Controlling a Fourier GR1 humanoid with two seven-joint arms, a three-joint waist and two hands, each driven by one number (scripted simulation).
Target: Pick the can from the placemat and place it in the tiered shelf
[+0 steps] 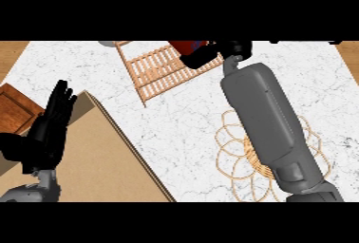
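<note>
1. Surface (175,126): white marbled top filling most of the frame and carrying everything listed below.
2. Tan board (91,156): a flat slanted panel at lower left, with no part in the task.
3. Right forearm (263,118): grey, running from the lower right of the frame up to top centre. It lies across the placemat and hides the middle of it.
4. Placemat (235,142): a looped, woven round at lower right. No can shows on the part left visible, so the pick-up looks done.
5. Tiered shelf (161,71): a slatted wooden rack at upper centre, tilted in the frame. This is the goal.
6. Left robot hand (49,126): at the left edge, fingers straight and pointing up, at rest and holding nothing.
7. Right robot hand (203,57): at top centre, by the shelf's upper right corner, its black fingers curled round the can.
8. Can (188,46): red, largely hidden by the fingers, well apart from the placemat and over the shelf's far edge. Whether it touches the slats cannot be told. Judged remaining: setting it down on the shelf, releasing it and withdrawing the arm.
</note>
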